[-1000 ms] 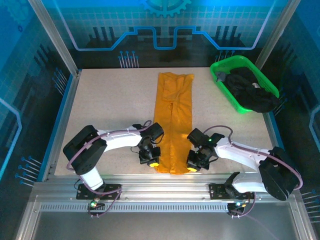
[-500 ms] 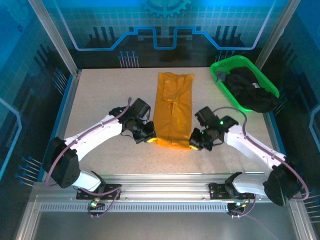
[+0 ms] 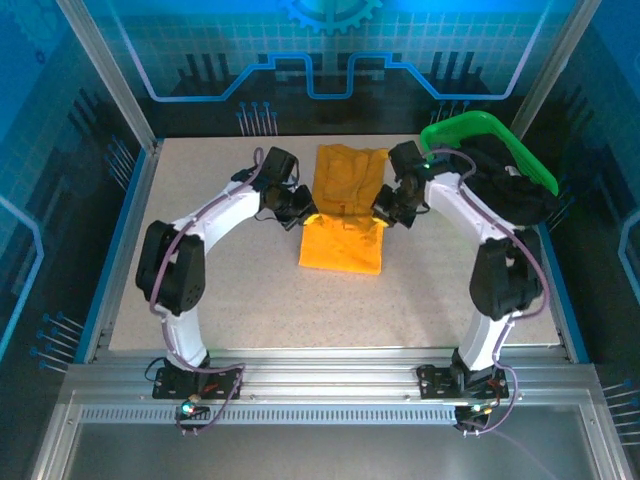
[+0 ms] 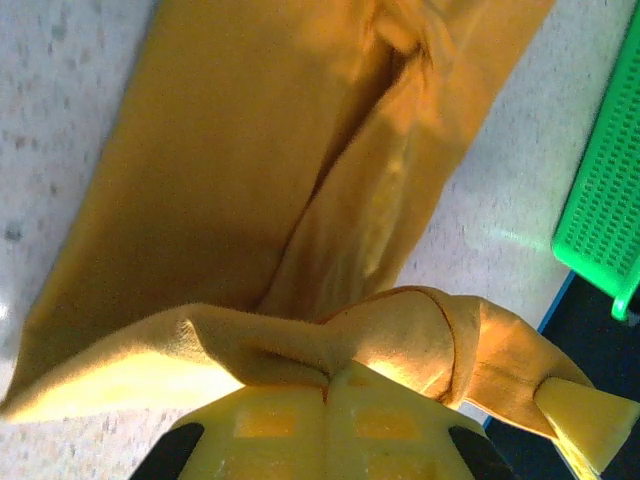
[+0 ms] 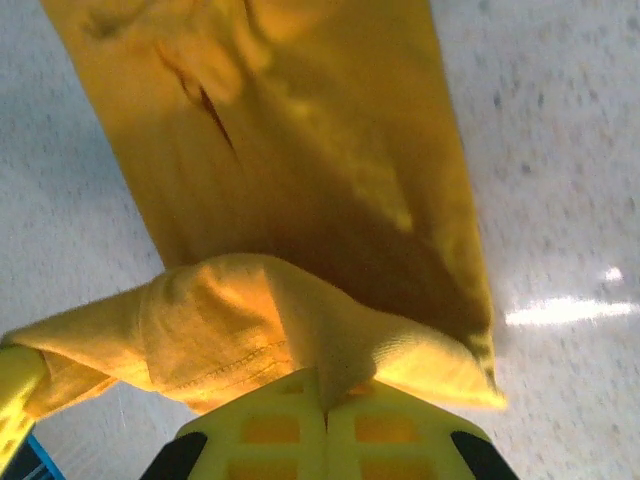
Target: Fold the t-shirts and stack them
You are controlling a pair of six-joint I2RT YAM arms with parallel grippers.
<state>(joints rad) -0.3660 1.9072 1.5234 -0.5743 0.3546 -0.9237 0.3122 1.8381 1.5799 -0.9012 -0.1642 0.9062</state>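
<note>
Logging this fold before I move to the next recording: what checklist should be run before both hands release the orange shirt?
1. Left hand shut on the t-shirt: ok.
2. Right hand shut on the t-shirt: ok.
3. Both hands level across the shirt: ok.
4. Carried edge reaches the shirt's far end: not ok, it sits short of it.
5. Lower layer smooth: not ok, a crease runs along it.
6. Right arm clear of the green basket: cannot tell, they overlap from above.

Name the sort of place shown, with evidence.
Likely a robotics lab cell: left arm and right arm bolted to an aluminium rail, blue panels around a speckled table, a t-shirt being folded.
</note>
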